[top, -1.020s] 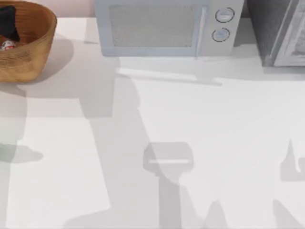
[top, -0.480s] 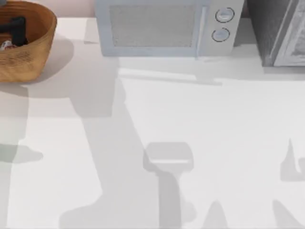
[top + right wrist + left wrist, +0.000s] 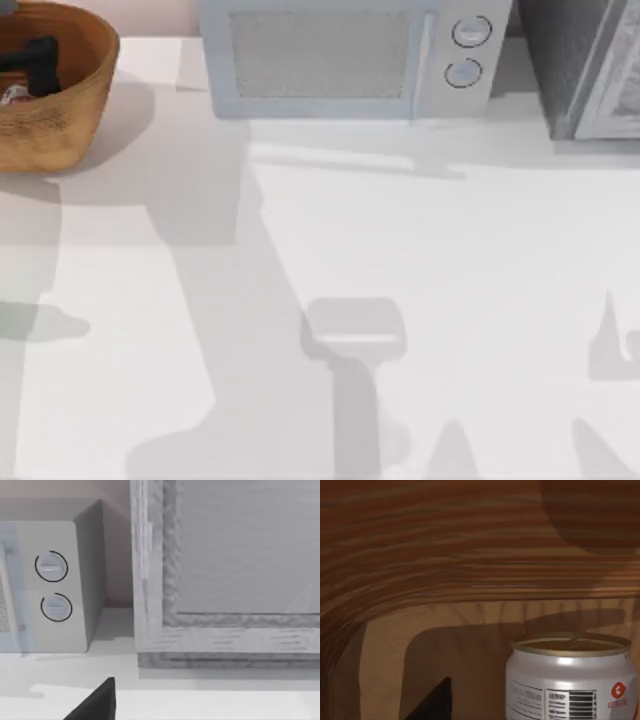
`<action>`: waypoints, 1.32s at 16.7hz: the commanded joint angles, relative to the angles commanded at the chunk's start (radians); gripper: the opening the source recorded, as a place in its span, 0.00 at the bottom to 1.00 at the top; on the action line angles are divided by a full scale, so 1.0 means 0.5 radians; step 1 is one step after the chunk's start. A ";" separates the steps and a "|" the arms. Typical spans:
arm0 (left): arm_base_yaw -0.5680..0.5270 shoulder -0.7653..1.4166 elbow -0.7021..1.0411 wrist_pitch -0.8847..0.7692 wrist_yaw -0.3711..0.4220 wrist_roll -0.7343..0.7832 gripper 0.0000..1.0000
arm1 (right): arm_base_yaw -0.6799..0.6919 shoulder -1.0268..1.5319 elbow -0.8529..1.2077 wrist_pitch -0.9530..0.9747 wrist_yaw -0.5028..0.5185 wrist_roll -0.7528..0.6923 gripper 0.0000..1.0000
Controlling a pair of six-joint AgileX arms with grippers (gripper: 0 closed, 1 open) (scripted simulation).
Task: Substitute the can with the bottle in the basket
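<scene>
Fingers of the left arm (image 3: 38, 62) hung inside the basket (image 3: 92, 95) at the table's (image 3: 420, 300) far left corner. Whether they were spread or clenched could not be told: the left wrist view caught a single dark tip (image 3: 434, 705) low over the woven floor, with nothing seen in its hold. Just beside that tip stood the can (image 3: 572, 680), upright on the basket floor with its long axis vertical and its dull gold top facing up, close under the ribbed wall (image 3: 445, 555). From above, the can (image 3: 12, 95) lay slightly to the left of those fingers and toward the table's near side, deep within the rim.

By my reading, the coming grasp turned on that small sideways offset. The fingers would have to shift across until they straddled the can's round body, then close on its sides.

The left arm was plainly the nearer one. Fingers of the right arm (image 3: 97, 702), their state likewise impossible to tell, sat well apart at the right, facing the microwave (image 3: 50, 580) and a grey framed unit (image 3: 225, 555).
</scene>
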 joint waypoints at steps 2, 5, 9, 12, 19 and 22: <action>0.000 0.000 0.000 0.000 0.000 0.000 0.77 | 0.000 0.000 0.000 0.000 0.000 0.000 1.00; 0.000 0.000 0.000 0.000 0.000 0.000 0.55 | 0.000 0.000 0.000 0.000 0.000 0.000 1.00; 0.000 0.000 0.000 0.000 0.000 0.000 0.25 | 0.000 0.000 0.000 0.000 0.000 0.000 1.00; 0.000 0.000 0.000 0.000 0.000 0.000 0.02 | 0.000 0.000 0.000 0.000 0.000 0.000 1.00; 0.000 0.000 0.000 0.000 0.000 0.000 0.00 | 0.000 0.000 0.000 0.000 0.000 0.000 1.00; -0.015 -0.079 0.000 -0.007 0.015 -0.004 0.00 | 0.000 0.000 0.000 0.000 0.000 0.000 1.00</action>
